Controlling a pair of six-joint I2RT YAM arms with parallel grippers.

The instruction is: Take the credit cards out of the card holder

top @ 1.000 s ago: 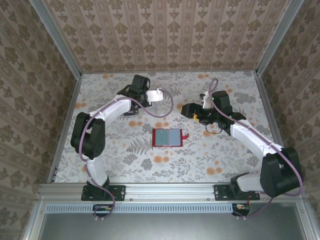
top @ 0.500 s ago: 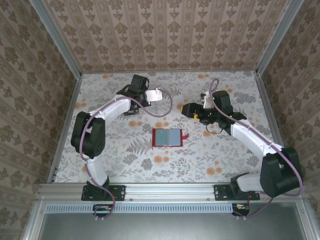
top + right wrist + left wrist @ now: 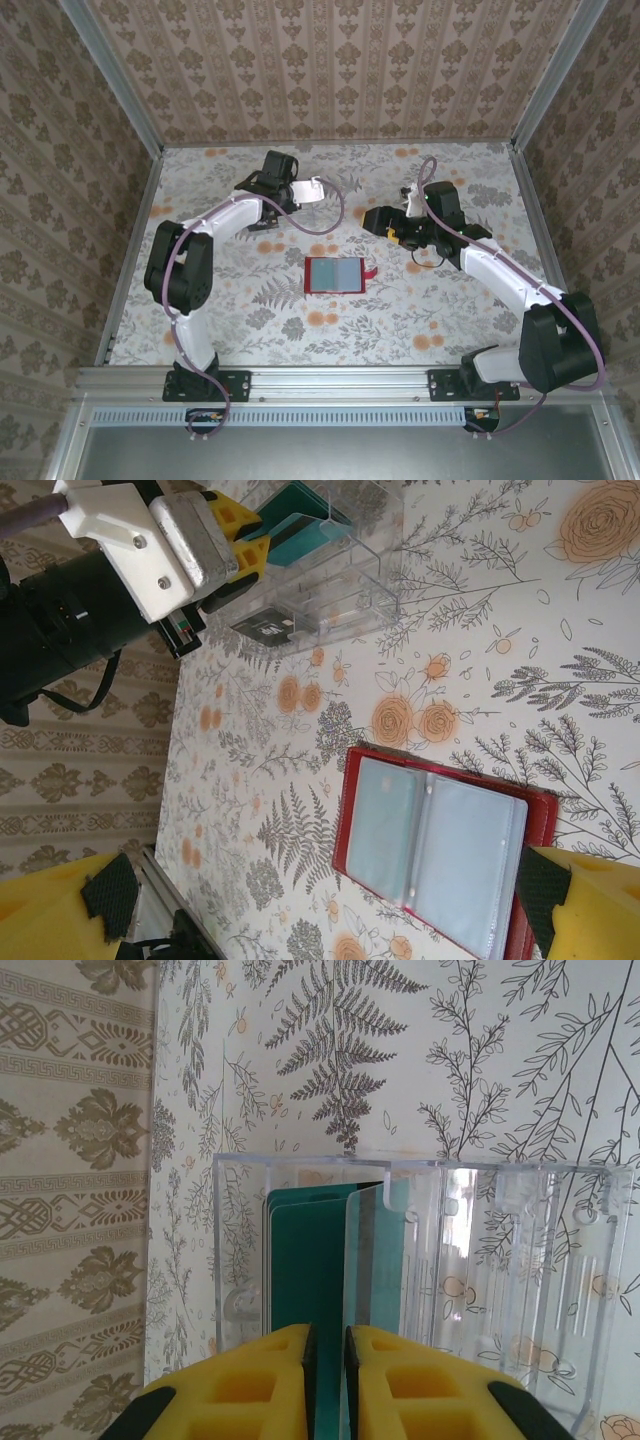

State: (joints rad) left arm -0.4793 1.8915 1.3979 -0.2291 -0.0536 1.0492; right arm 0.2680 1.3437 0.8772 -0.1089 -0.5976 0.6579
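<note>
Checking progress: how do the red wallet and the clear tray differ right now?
The wallet is red and opaque, the tray clear plastic. The wallet lies open in the middle; the tray sits farther back, at the left hand. The wallet looks empty; the tray holds a teal card upright. Both are rectangular.

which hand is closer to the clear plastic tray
Left. The left hand is right at the clear tray, straddling a teal card standing in it. The right hand hangs well apart, off to the tray's right.
</note>
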